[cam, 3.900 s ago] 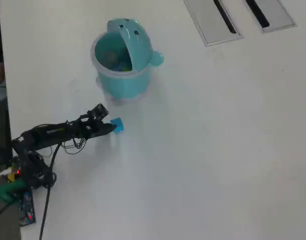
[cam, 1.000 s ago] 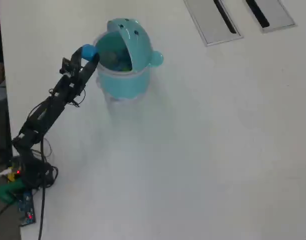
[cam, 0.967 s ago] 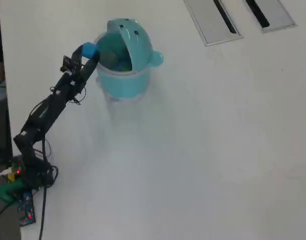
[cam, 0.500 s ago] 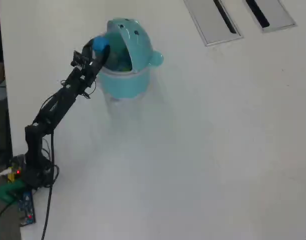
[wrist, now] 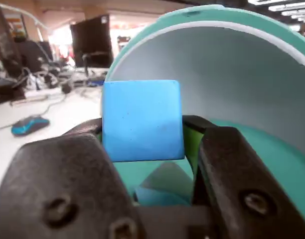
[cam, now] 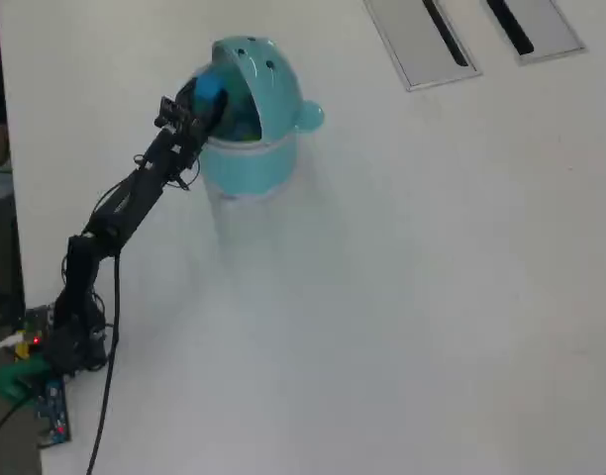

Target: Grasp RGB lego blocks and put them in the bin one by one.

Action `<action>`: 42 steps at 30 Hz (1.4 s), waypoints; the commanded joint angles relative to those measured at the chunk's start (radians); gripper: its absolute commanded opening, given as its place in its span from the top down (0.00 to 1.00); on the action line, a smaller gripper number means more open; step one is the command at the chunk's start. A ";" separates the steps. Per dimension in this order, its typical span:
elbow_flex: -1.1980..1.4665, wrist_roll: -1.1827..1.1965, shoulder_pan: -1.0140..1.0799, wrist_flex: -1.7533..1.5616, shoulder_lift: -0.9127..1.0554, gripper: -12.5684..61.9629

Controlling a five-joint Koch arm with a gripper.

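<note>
A blue lego block fills the middle of the wrist view, and my gripper is shut on it with a dark jaw on each side. Right behind it curves the pale inside of the teal bin's hooded lid. From overhead, the blue block hangs over the open mouth of the round light-teal bin, at its left rim, with the gripper at the end of the outstretched black arm. A yellow-green bit shows inside the bin. The red block is hidden.
The arm's base with its wires sits at the table's left edge in the overhead view. Two grey slotted panels lie at the far right. The wrist view shows monitors and a blue mouse in the background.
The arm lifted the blue block from the table in front of the bin, raised it to the bin's left rim, then carried it rightward over the opening.
</note>
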 commanded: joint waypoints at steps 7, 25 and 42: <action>-0.106 -0.147 -0.040 -0.084 0.017 0.51; 0.084 -0.178 -0.035 -0.075 0.249 0.49; 0.411 -0.129 -0.048 -0.075 0.630 0.49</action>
